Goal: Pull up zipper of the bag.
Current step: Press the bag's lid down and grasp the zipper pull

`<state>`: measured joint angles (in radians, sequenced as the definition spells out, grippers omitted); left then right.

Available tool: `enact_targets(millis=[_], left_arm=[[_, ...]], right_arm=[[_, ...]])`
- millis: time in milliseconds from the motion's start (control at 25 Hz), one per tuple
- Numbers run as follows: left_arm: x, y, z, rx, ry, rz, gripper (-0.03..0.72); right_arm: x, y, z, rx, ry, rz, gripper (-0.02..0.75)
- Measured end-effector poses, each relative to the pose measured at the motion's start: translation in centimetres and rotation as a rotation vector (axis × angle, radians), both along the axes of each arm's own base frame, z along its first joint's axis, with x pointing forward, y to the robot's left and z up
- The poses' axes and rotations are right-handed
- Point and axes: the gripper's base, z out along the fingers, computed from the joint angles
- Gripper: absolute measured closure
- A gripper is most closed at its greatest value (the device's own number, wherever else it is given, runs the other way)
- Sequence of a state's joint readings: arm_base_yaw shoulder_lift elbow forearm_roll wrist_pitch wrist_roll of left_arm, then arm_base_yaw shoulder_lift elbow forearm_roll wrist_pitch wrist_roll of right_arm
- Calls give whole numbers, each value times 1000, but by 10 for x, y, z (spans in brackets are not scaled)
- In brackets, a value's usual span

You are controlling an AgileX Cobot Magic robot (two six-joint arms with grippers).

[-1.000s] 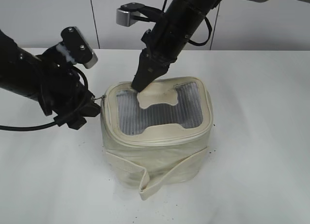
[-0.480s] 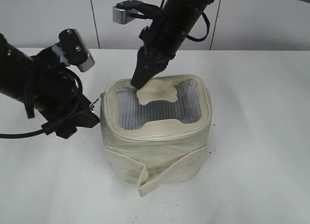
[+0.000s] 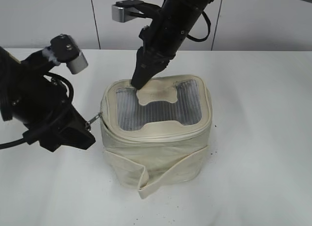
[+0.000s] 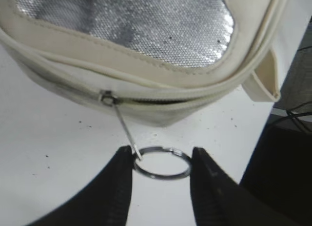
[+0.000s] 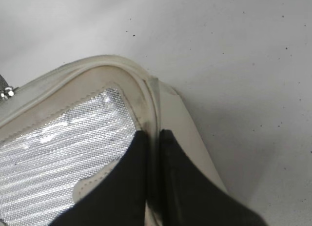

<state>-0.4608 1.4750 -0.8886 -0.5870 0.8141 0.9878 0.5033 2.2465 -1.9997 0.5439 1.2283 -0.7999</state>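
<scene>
1. Since a second ago, the left tool (image 3: 84, 133) has drawn down and away from the bag (image 3: 156, 138), taking the pull ring (image 4: 162, 162) with it.
2. Its fingers (image 4: 117, 187) clamp that ring; the slider sits on the zipper (image 4: 161, 100) at the bag's left end.
3. Right tool (image 3: 138, 81), closed on the bag's rim, steadies it on the surface (image 3: 263, 138).
4. Track behind looks closed; how much remains is hidden.
</scene>
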Motion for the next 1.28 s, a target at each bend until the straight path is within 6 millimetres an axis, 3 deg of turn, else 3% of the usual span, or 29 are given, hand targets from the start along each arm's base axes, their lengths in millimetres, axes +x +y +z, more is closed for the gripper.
enact_targets(millis=[320,600,760,960,1280], left_arm=[[-18,-7,-13,-49,122,47,407],[-42,-50,-14,-107,73,18,407],[-54,-74,-26,-130,97,15,407],[-59,-97,-43,-151,95,72,407],[-65,-122,-36,-238,57,141,407]], right_arm=[[0,0,0,-1,6,-10,721],[1,-1,0,-15,2,-17,721],[1,-2,0,-16,1,-17,721],[1,-1,0,-10,6,-19,721],[1,-1,0,-8,8,-20,721]])
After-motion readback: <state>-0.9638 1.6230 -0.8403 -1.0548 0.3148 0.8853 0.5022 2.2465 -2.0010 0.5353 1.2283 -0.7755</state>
